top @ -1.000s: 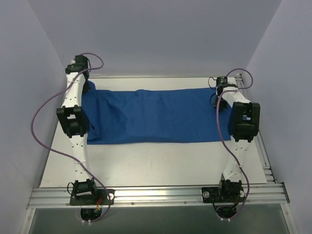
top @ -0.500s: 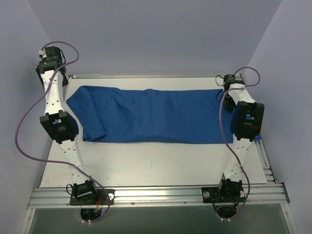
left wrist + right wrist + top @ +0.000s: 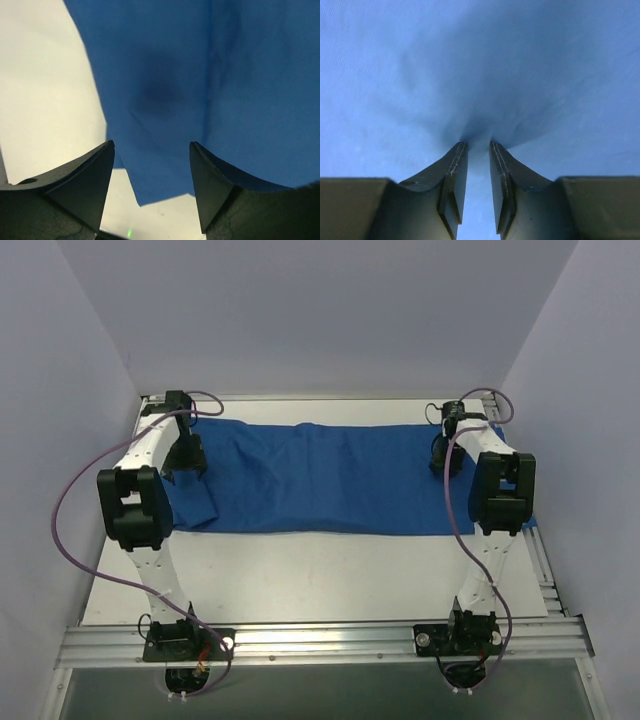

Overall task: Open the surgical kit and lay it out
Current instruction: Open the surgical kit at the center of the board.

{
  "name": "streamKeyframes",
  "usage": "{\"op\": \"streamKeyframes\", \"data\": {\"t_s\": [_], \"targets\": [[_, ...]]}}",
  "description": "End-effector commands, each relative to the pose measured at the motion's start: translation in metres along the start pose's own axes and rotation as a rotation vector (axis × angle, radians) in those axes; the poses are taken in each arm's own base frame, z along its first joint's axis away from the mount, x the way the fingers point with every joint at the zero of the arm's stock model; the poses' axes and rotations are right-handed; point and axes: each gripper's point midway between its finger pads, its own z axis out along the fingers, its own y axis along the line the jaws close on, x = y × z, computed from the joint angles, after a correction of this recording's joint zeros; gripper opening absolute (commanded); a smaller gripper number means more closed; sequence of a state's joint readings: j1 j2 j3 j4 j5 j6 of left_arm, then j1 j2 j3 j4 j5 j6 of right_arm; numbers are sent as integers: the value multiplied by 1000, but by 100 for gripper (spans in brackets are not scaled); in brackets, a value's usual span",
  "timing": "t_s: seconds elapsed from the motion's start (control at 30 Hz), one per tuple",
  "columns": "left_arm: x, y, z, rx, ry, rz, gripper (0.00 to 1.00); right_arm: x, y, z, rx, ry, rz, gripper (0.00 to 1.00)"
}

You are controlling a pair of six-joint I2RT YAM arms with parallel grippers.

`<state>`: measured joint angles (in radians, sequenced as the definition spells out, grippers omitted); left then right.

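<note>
Looking down from the top camera, I see the blue cloth wrap (image 3: 330,480) lying spread in a long band across the far half of the counter (image 3: 320,575), reaching from the left arm to just past the right one. Its near-left corner is doubled over into a small darker flap (image 3: 196,506).

My left gripper (image 3: 186,462) hangs over the left end of the wrap. On the left wrist view its jaws stand wide apart and released, with nothing between the fingers (image 3: 90,175). Below them a pointed corner of cloth runs toward the camera, with bare pale counter beside it on the left.

My right gripper (image 3: 443,458) is down on the right part of the wrap, a little in from its far edge. On the right wrist view the jaws are drawn close, only a narrow slit between them. The cloth puckers and creases in toward the fingertips, but I read them as holding none of the wrap.
</note>
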<state>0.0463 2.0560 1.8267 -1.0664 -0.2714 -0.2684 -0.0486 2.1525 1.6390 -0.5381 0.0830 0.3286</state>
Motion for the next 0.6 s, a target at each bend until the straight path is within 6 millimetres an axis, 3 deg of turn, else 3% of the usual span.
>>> {"op": "streamKeyframes", "data": {"t_s": [0.0,0.13,0.27,0.47,0.57], "targets": [[-3,-12,-35,94,-108,-65,71,14,19,-23,-67,-1,-16,29],[35,-3,-33,93,-47,-76,74,33,18,-20,-81,24,-5,39],[62,6,-35,107,-12,-111,74,49,19,-17,-107,53,-8,41],[103,11,-29,163,61,-166,74,46,17,-21,-107,34,-18,44],[115,14,-22,182,106,-197,74,46,18,-20,-116,33,-17,45]]}}
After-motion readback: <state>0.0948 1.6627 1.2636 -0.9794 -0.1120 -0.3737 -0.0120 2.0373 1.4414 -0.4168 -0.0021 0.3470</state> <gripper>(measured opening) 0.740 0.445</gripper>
